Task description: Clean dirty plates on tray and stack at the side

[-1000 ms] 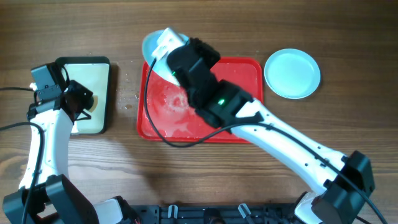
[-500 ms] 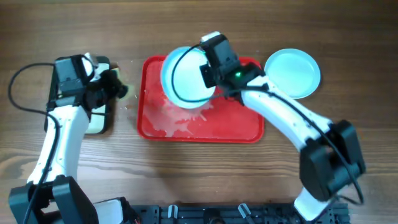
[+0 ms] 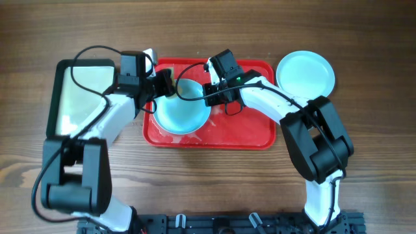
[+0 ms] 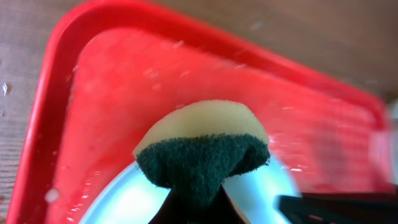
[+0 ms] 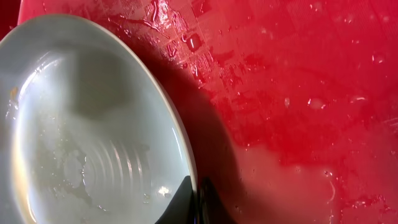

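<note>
The wooden table (image 3: 195, 182) is brown with a plain grain. On its left part lies a black tray (image 3: 75, 97), rectangular, with a pale inside that catches the light. A sponge (image 4: 202, 146) shows close up in the left wrist view, yellow foam above and dark green scouring face below, bunched at the bottom. Small drops (image 4: 5, 88) dot the wood there. A black rail (image 3: 214, 224) runs along the near edge.

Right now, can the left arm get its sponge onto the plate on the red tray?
Probably yes. The sponge in the left end effector hangs right at the open face of the plate; the right end effector only pinches its rim.
</note>
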Action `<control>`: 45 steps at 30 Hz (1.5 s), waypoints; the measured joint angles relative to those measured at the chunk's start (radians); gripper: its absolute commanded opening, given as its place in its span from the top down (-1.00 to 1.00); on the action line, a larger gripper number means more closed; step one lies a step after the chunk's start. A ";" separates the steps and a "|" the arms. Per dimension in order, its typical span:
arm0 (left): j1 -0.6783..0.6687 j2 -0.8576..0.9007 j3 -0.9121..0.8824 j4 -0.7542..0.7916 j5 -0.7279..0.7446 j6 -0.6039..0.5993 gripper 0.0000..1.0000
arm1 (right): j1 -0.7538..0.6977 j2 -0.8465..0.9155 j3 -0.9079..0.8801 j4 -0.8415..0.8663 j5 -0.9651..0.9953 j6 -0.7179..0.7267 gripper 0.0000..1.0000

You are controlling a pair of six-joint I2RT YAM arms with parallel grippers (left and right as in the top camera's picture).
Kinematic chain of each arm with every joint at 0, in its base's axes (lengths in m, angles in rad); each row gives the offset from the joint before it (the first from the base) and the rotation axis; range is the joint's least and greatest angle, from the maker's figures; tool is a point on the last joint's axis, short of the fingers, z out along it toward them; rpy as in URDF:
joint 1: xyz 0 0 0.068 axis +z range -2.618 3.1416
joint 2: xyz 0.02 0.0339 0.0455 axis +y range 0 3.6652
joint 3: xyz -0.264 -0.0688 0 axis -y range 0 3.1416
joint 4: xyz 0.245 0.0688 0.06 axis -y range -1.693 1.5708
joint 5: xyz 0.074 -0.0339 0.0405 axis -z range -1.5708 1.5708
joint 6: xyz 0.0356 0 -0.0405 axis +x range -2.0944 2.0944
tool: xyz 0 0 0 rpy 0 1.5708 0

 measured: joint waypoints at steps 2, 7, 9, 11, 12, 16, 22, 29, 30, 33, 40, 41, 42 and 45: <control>0.000 0.049 0.000 -0.019 -0.073 0.002 0.92 | 0.000 0.000 0.000 -0.001 0.000 0.000 0.91; -0.017 0.063 -0.001 -0.030 -0.246 0.040 0.92 | 0.010 0.000 0.000 0.018 -0.009 0.007 0.91; -0.018 0.062 -0.001 -0.025 -0.270 0.074 0.92 | 0.010 0.000 0.000 0.023 -0.011 0.008 0.91; -0.022 0.051 -0.001 -0.014 -0.299 0.092 0.92 | 0.010 0.000 0.000 0.022 -0.010 0.008 0.91; -0.025 0.039 -0.001 -0.008 -0.325 0.104 0.92 | 0.010 0.000 0.000 0.018 -0.010 0.008 0.91; -0.106 -0.025 -0.001 0.004 -0.426 0.191 0.92 | 0.007 0.000 0.000 0.014 -0.007 0.007 0.92; -0.180 -0.026 -0.008 -0.031 -0.492 0.220 0.92 | 0.007 0.000 0.000 0.014 -0.007 0.007 0.91; -0.179 -0.016 -0.145 0.135 -0.606 0.227 0.92 | 0.007 0.000 0.000 0.015 -0.007 0.007 0.91; -0.179 -0.004 -0.149 0.167 -0.639 0.228 0.92 | 0.007 0.001 0.000 0.015 -0.007 0.007 0.92; -0.183 0.019 -0.153 0.212 -0.721 0.229 0.92 | 0.008 0.001 0.000 0.023 -0.007 0.007 0.91; -0.245 0.021 -0.155 0.268 -0.909 0.234 0.92 | 0.007 0.001 0.000 0.021 -0.006 0.007 0.92; -0.270 0.021 -0.155 0.266 -0.895 0.234 0.92 | 0.006 0.001 0.000 0.021 -0.007 0.007 0.91; -0.287 0.020 -0.155 0.261 -0.864 0.228 0.92 | 0.006 0.001 0.000 0.021 -0.006 0.007 0.91; -0.294 0.020 -0.155 0.234 -0.758 0.180 0.92 | 0.006 0.002 0.000 0.021 -0.006 0.007 0.91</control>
